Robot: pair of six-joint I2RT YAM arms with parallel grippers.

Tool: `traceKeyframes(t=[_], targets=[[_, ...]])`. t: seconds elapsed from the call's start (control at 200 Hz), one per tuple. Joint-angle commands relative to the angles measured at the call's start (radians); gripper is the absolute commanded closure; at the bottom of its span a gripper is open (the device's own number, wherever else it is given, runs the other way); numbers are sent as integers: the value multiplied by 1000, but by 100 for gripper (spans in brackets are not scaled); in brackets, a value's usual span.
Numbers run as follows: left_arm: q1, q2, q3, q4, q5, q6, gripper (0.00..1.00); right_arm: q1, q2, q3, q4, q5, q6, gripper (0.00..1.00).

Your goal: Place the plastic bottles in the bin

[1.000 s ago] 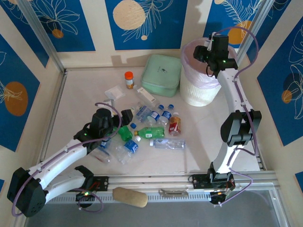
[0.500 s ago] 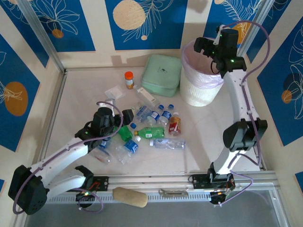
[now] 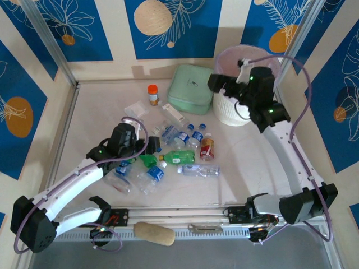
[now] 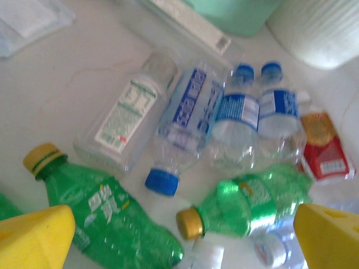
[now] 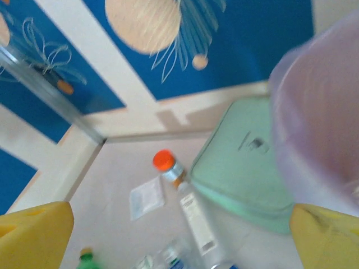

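Several plastic bottles (image 3: 182,148) lie heaped mid-table: clear ones with blue caps (image 4: 238,115), three green ones (image 4: 106,224) (image 4: 252,202) and one with a red label (image 4: 325,151). My left gripper (image 3: 147,147) hovers open just above the pile's left side, its yellow fingertips (image 4: 33,238) either side of the green bottles, gripping nothing. The bin (image 3: 231,115), white and ribbed with a pink liner (image 5: 320,129), stands at the back right. My right gripper (image 3: 217,84) hangs open and empty in front of the bin's left side, over the mint box edge.
A mint green lidded box (image 3: 192,88) sits left of the bin. An orange-capped jar (image 3: 152,94) and a flat clear bag (image 3: 136,109) lie behind the pile. A long clear bottle with a white label (image 5: 196,218) lies by the box. Walls close the table on three sides.
The right arm has swung up and left from above the bin to in front of it. The left gripper has shifted slightly over the pile.
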Motion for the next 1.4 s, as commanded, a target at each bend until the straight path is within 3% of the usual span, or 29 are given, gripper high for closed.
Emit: traceKeyframes(t=[0.0, 0.325, 0.7, 1.396], targets=[[5, -1, 32, -178, 100, 71, 0, 67, -39, -110, 67, -28, 80, 1], [-60, -44, 1, -375, 161, 27, 0, 172, -77, -368, 209, 16, 274, 1], [-216, -64, -52, -479, 74, -85, 0, 188, -17, -352, 206, 28, 306, 1], [-299, 167, -110, -279, 90, -89, 0, 195, -6, -333, 169, 51, 315, 1]])
